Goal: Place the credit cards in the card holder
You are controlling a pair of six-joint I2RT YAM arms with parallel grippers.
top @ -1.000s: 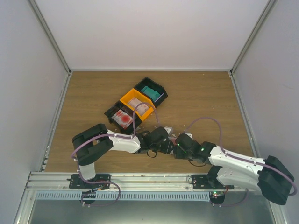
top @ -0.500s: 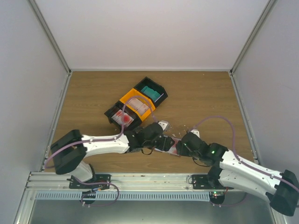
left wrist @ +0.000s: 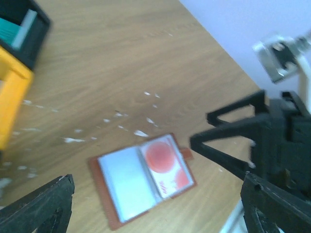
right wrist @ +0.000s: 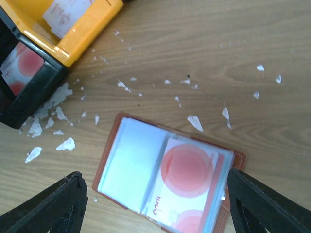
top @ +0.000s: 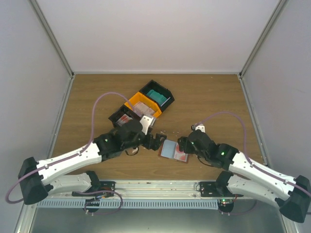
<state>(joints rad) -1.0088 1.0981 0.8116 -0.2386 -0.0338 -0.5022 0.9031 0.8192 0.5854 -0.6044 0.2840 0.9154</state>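
The reddish-brown card holder (top: 167, 149) lies open and flat on the table between both arms. A white credit card with a red round mark (right wrist: 187, 170) sits in its right sleeve; the left sleeve looks blank. The left wrist view shows the holder (left wrist: 100, 191) and that card (left wrist: 163, 158) too. My left gripper (top: 153, 141) hovers open just left of the holder. My right gripper (top: 184, 144) hovers open at its right edge. Neither holds anything. More cards sit in the bins: teal ones (top: 158, 95), pale ones (top: 142, 108) and red-marked ones (top: 125, 119).
A row of bins stands behind the holder: black (top: 165, 93), orange (top: 133, 103), black (top: 115, 118). White scraps (right wrist: 195, 122) litter the wood around the holder and bins. The right arm's fingers (left wrist: 214, 151) show close to the holder in the left wrist view.
Both grippers opened and drew apart from over the holder, the left arm swinging back to the left. The holder, hidden under them before, now lies uncovered and open.
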